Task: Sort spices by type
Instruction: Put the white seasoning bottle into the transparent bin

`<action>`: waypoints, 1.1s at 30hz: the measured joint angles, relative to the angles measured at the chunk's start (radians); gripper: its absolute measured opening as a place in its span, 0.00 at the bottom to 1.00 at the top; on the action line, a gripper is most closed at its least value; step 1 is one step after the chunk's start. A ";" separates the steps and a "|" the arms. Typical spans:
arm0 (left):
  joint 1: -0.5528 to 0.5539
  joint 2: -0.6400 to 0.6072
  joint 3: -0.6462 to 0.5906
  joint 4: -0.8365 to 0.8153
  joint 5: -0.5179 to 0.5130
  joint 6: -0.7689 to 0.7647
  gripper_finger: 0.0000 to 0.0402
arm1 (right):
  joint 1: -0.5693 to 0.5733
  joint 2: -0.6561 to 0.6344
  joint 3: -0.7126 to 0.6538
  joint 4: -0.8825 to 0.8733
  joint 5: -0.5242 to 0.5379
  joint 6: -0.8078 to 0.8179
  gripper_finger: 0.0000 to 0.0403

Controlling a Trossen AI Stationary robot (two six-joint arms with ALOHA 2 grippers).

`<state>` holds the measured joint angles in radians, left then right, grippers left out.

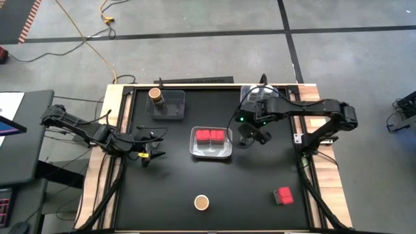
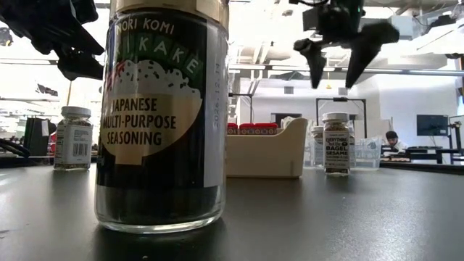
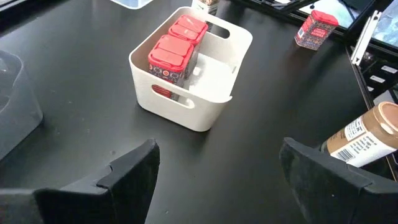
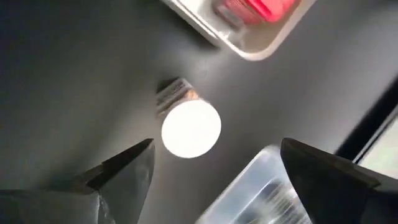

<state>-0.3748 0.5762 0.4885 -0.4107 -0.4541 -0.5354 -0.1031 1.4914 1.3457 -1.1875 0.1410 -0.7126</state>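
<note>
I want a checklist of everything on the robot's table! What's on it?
Surface: black table, white bin in the middle.
Job's things: two red tins in the white bin; one red tin loose; brown-topped jar loose, another in a clear tray; white-lidded jar under the right gripper, another by the left gripper, two in the back right clear tray.
Clutter: nothing seen.
Grippers: left gripper open, empty; right gripper open, empty.
Cables: yellow cord on the floor.
Surroundings: person at a desk.

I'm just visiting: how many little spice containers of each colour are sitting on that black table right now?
Red tins: 3 (two in the white bin, one loose)
Brown-topped jars: 2
White-lidded jars: 4 in plain sight; the right arm may hide more
Total: 9 that can be counted
</note>
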 joint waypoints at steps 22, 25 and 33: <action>0.000 0.000 0.000 -0.003 0.000 0.000 0.79 | -0.087 0.002 -0.005 -0.044 -0.068 0.986 0.94; 0.000 0.000 0.000 -0.003 0.000 0.000 0.79 | -0.097 0.003 -0.042 0.012 -0.072 0.958 0.94; 0.000 0.000 0.000 -0.037 0.001 0.000 0.79 | -0.090 0.003 -0.065 0.077 -0.096 0.929 0.94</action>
<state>-0.3748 0.5758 0.4885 -0.4474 -0.4534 -0.5350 -0.1933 1.4940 1.2810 -1.1108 0.0448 0.2166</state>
